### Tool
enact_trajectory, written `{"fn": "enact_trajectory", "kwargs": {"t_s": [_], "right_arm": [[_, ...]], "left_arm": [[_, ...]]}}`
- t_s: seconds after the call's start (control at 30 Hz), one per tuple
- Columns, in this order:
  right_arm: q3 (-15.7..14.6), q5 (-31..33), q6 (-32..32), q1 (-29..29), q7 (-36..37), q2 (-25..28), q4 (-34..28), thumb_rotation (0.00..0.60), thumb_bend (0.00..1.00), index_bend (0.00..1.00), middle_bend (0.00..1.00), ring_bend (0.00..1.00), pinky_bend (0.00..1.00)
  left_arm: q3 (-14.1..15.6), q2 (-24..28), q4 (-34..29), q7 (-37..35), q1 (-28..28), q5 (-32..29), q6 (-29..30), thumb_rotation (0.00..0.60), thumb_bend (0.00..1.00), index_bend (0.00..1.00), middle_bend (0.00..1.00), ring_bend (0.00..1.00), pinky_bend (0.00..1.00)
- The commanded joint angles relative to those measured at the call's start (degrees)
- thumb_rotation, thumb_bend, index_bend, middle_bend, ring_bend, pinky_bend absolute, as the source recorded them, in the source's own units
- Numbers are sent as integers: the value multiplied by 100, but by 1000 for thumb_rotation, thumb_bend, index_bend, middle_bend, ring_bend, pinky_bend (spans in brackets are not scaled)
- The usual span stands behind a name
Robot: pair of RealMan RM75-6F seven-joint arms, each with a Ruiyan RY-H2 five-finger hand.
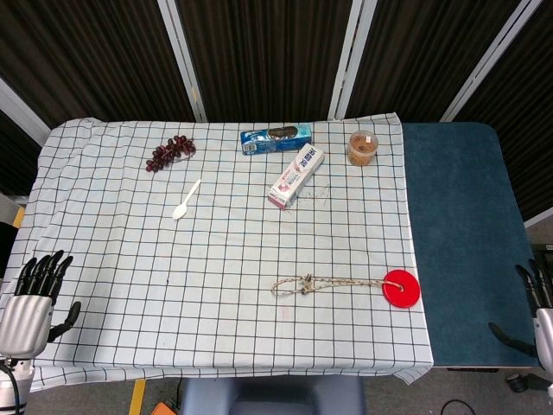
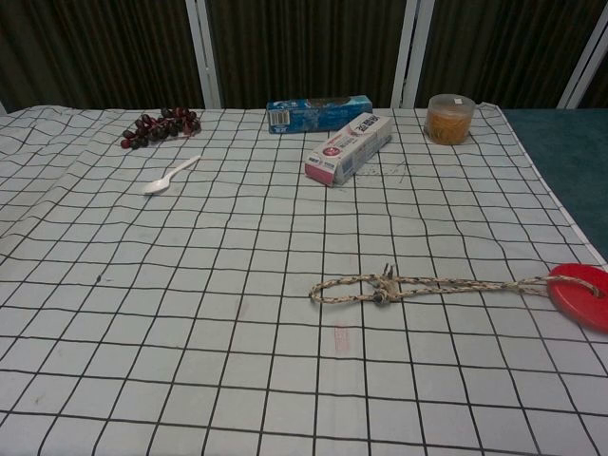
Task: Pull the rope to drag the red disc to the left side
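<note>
At table edges, both robot hands, left (image 1: pixel 36 298) and right (image 1: pixel 537 303), seemingly empty.

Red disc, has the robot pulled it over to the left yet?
Not yet. The red disc sits at the cloth's right edge, and the rope lies untouched. The left hand and right hand hold nothing. Gripping the rope and all the dragging remain.

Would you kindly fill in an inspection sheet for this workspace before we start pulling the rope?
Surface: checked cloth over most of the table; bare blue top at the right.
Job's things: red disc at the cloth's right edge; rope tied to it, lying leftward, ungripped.
Clutter: grapes, white spoon, blue packet, toothpaste box, lidded cup.
Hands: left hand and right hand open, at the table's edges.
Cables: one on the floor by the table's front, one at the left wrist.
Surroundings: dark curtains.
</note>
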Motion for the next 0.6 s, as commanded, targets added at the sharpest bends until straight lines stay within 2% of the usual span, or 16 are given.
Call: {"fn": "enact_trajectory", "kwargs": {"t_s": [0.03,0.33,0.5,0.6], "right_arm": [[-3,0,3,-4,4,0,5,600,272,0,0,0,0],[1,31,10,-20,39,21,-13,600,271,0,0,0,0],[166,277,-57,26,36,117,-162,600,272,0,0,0,0],[241,368,-168,110,-27,134,-185,600,272,0,0,0,0]], "left_arm": [[-6,3,2,-10,-1,-12,-5,600,408,0,0,0,0],[13,15,-62,35,-87,23,-152,600,408,0,0,0,0],[-152,-105,-336,222,-676,141,-825,600,409,0,0,0,0],[-202,-351,-369,319,-989,247,-1148,600,409,0,0,0,0]]}}
